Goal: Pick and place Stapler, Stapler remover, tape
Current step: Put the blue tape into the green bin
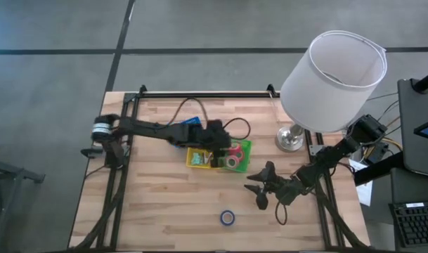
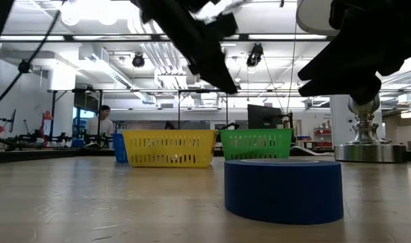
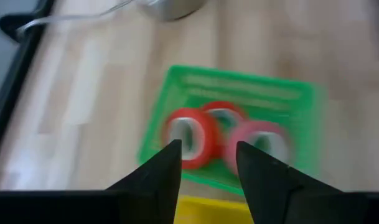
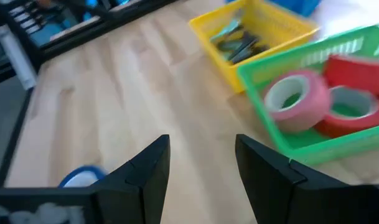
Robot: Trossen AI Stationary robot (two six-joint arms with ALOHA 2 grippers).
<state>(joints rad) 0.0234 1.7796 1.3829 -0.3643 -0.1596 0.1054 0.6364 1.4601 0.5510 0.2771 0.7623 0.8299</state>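
Observation:
Three pink-red tape rolls (image 3: 192,134) lie in the green bin (image 1: 243,147), next to the yellow bin (image 1: 197,158). The blue tape roll (image 1: 228,218) lies flat on the table near the front edge and fills the foreground of the low view (image 2: 283,189). My left gripper (image 3: 208,152) hovers open above the green bin, fingers pointing down over the rolls. My right gripper (image 4: 201,149) is open and empty above the table, right of the bins (image 1: 256,188), with the blue roll (image 4: 83,177) ahead of it. No stapler can be made out.
A blue bin (image 1: 190,124) sits behind the yellow one, partly under the left arm. A lamp with a white shade (image 1: 333,70) and a metal base (image 1: 291,138) stands at the table's right far corner. The yellow bin holds small metal items (image 4: 236,40). Bare wood lies toward the near left.

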